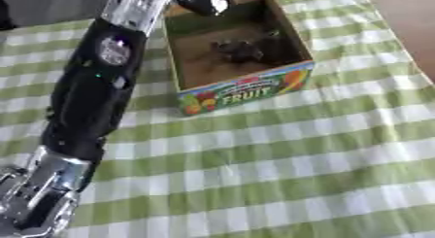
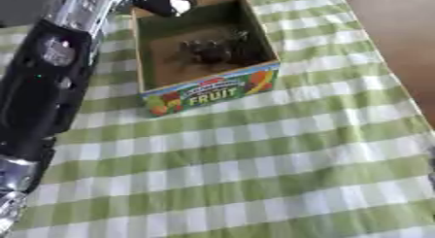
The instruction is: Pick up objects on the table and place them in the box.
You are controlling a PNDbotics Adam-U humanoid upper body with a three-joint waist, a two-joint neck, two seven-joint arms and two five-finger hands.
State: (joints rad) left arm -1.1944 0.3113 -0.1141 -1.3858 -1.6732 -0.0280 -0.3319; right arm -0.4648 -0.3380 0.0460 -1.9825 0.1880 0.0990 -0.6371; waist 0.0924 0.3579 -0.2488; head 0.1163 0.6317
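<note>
Your open-topped brown cardboard box point(image 1: 242, 93), printed with coloured fruit pictures and the word FRUIT on its near wall, sits at the far middle of the table, turned a little askew. Inside it, toward the far right of its floor, lies a dark clump of objects point(image 1: 241, 50); you cannot make out what they are, only that they are dark and bunched together, resting against or just beside the right wall.

At the box's far left corner you have the left hand point(image 1: 201, 1), black with a pale patch, positioned over the rim. Only a small part of it shows at the top edge, so you cannot tell whether its fingers are straight or curled, or whether they hold anything.

Your left arm point(image 1: 89, 96), black with silver joints, runs from the near left corner diagonally up to that hand, passing just left of the box.

Everything rests on a green-and-white checked tablecloth point(image 1: 280, 164). Beyond its far right edge shows a brown surface point(image 2: 399, 28).
</note>
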